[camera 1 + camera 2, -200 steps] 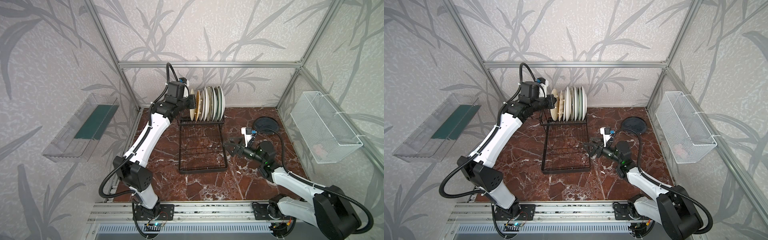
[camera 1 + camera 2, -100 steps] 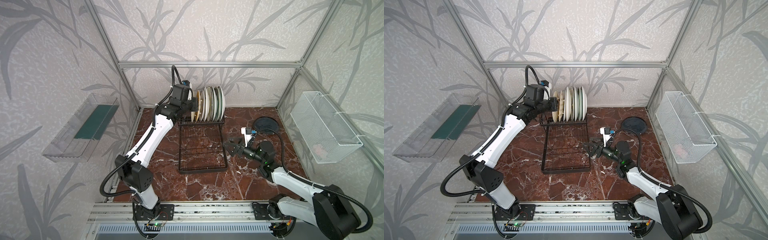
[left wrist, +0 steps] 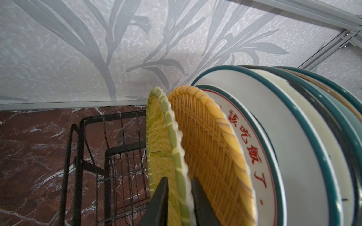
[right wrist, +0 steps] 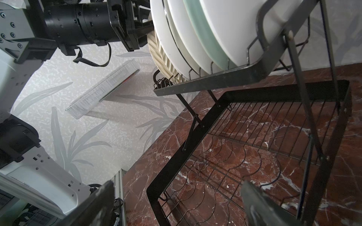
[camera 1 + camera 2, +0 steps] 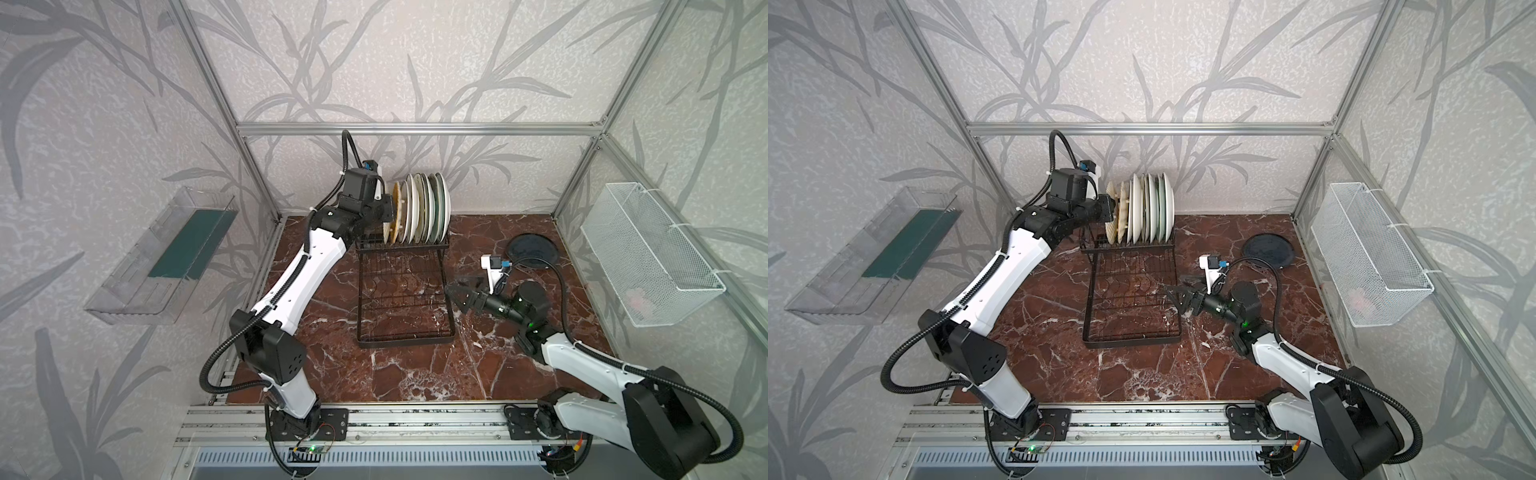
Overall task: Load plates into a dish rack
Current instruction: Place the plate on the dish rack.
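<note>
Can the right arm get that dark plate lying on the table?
Probably yes. The dark plate lies flat on the table near the right gripper, which is open and empty. Nothing stands between them, though the gripper points away toward the dish rack.

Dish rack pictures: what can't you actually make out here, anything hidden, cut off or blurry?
left gripper, left wrist view: jaws flank the rim of the green-rimmed woven plate, but the picture edge cuts them off; contact unclear.
plates, both top views: they overlap, hiding their count and faces.
pinkish thing in the white mesh basket, top view: too small, veiled by mesh.
right gripper, right wrist view: jaws blurred and cut off by the edge.
</note>
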Controlling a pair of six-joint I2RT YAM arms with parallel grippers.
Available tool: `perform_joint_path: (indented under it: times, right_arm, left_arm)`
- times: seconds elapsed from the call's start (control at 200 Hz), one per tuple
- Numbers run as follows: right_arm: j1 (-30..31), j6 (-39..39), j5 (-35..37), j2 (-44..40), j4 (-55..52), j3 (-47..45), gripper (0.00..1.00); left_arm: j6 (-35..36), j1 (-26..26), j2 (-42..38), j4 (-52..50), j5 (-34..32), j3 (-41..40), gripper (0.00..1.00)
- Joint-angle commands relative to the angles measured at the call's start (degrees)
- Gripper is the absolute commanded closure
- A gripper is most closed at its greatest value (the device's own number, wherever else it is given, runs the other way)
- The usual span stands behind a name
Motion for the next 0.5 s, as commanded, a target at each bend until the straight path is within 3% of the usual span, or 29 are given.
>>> perform_joint_path:
  times: [0.0,0.495]
  right_arm:
    - [0.3,0.1,-1.0,0.2,2.4,0.9,0.01]
    - [0.2,-0.3,-0.7,-0.3,1.2,1.1,0.01]
  left_arm:
    - [-0.6,-0.1,-2.0,0.5,-0.4,-0.5,0.75]
    - [-1.8,0.1,-5.1,0.2,1.0,1.6,0.62]
